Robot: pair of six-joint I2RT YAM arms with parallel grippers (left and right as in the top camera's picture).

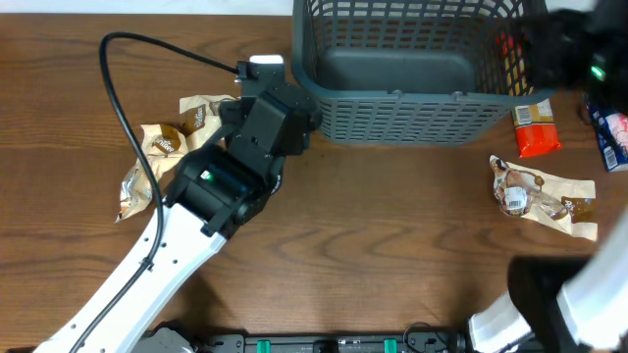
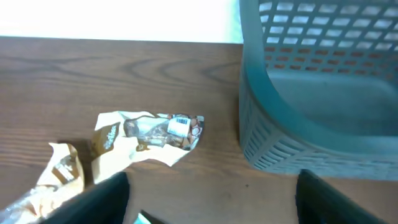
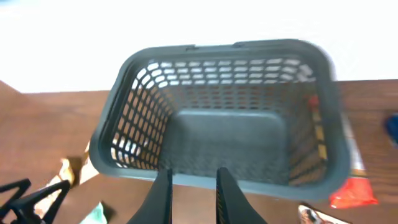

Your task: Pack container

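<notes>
The container [image 1: 402, 96] is a large grey-blue slotted basket at the table's back, and its base is bare. My left gripper [image 2: 211, 200] hangs well above the wood beside the container's front-left corner [image 2: 273, 155], open with nothing between its fingers. A crumpled brown-and-white snack packet [image 2: 149, 132] lies just ahead of it. My right gripper [image 3: 191, 196] hovers high in front of the container [image 3: 102, 142]. Its fingers stand a narrow gap apart and hold nothing. The picture is blurred.
More brown-and-white packets [image 1: 162, 139] lie left of the left arm [image 1: 245, 147]. To the container's right lie an orange packet [image 1: 536, 130], a blue packet [image 1: 610, 132] and a crumpled brown-and-white packet [image 1: 542, 193]. The right arm [image 1: 569, 49] covers the container's far-right corner.
</notes>
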